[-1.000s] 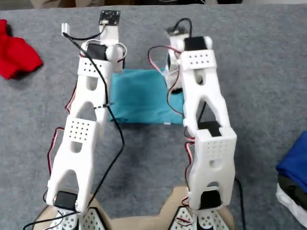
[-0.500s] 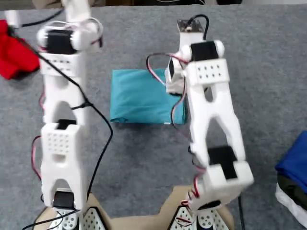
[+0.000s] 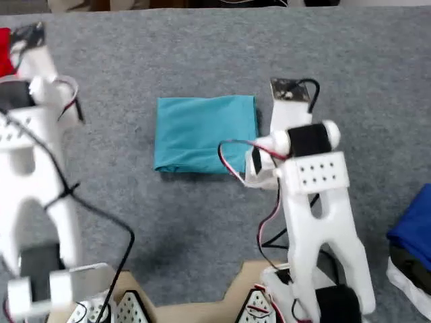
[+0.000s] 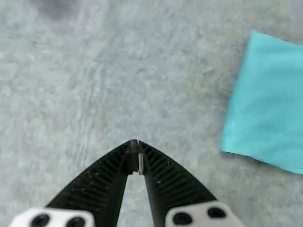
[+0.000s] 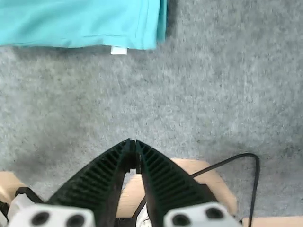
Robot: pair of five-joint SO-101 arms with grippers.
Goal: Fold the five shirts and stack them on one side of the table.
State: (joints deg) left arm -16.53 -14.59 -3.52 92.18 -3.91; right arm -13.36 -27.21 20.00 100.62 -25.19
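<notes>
Clenched, empty: left gripper [image 4: 134,153], right gripper [image 5: 132,153]. Open right gripper; pinch shirt [image 5: 80,21] edge ahead of it; keep folds flat.

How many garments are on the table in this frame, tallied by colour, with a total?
Teal folded shirt: 1
Red cloth garment: 1
Blue folded garment: 1
Dark garment beneath the blue: 1
White garment at the stack's bottom: 1
Total: 5

High view: fixed overhead, looking down on the whole table [image 3: 202,47]. Wrist views: arm-mounted, close, facing down at it. All three share the teal shirt [image 3: 205,133].
</notes>
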